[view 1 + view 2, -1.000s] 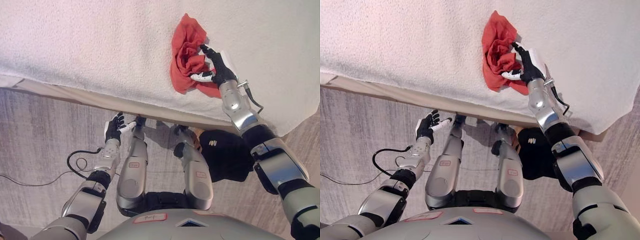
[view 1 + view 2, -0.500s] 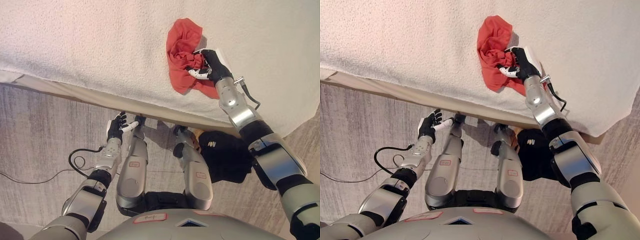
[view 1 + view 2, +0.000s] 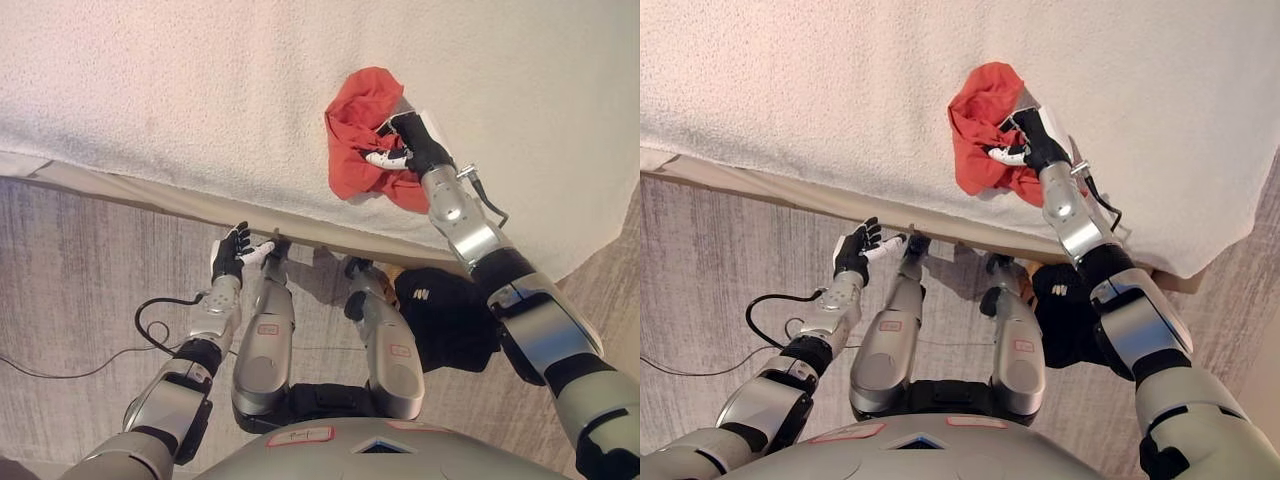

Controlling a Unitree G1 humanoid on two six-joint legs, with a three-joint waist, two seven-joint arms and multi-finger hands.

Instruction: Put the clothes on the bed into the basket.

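Over the last second the right hand [image 3: 408, 143] closed: fingers that had lain straight across the red garment [image 3: 356, 140] were now curled into its folds, and the bunched cloth had shifted slightly toward seven o'clock. It lay on the white bedspread [image 3: 180, 90], near the bed's edge, not yet lifted. The left hand [image 3: 232, 255] hung at about seven o'clock, below the bed edge over the floor, fingers loosely spread and holding nothing. No basket showed in either view. With the grasp apparently made, lifting seemed the next step.
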